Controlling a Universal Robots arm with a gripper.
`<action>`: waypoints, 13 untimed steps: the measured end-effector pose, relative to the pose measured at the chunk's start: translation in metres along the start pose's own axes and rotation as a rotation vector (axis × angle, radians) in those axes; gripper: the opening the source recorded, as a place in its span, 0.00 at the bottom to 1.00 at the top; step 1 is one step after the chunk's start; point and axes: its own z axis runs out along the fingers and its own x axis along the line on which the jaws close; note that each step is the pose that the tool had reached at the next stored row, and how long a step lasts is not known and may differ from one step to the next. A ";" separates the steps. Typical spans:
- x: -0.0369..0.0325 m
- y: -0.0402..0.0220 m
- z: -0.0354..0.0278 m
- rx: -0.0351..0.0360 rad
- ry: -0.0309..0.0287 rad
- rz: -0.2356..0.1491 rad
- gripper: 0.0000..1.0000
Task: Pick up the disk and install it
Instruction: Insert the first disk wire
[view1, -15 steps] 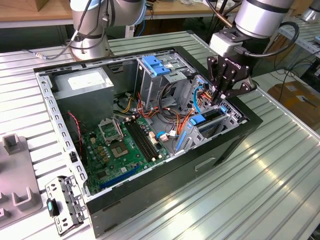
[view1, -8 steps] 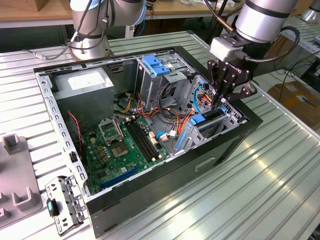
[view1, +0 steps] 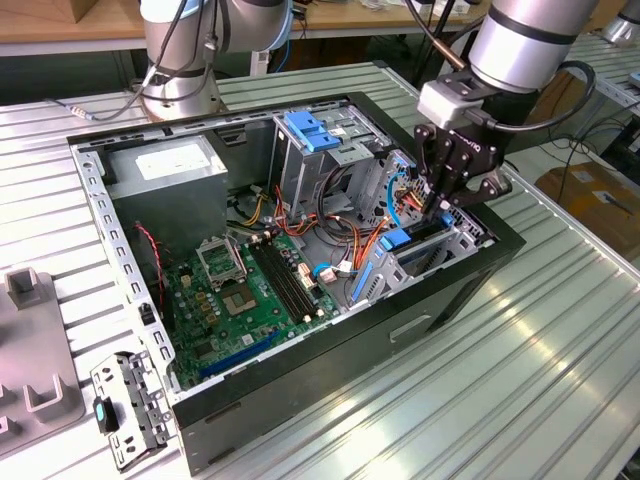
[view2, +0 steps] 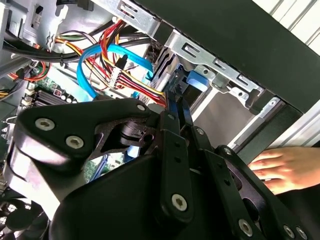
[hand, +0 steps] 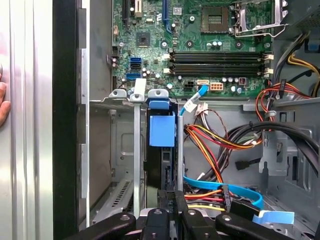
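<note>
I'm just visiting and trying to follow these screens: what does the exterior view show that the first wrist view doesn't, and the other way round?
The exterior view takes in the whole open computer case on the ribbed table, the arm above it, and a loose grey bracket beside the case. The first wrist view looks along the drive bay and catches a person's hand outside the case wall. Both show the gripper at the bay, the disk with its blue tab, the green circuit board and coloured cables.

No legible text, labels, numbers or signs anywhere except the brand name on the gripper.
</note>
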 end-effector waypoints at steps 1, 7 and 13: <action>0.0000 0.0000 0.0006 -0.0002 -0.0001 0.005 0.16; -0.0002 0.0000 0.0041 -0.0008 -0.0001 0.016 0.16; -0.0003 0.0000 0.0069 -0.0008 0.0000 0.017 0.16</action>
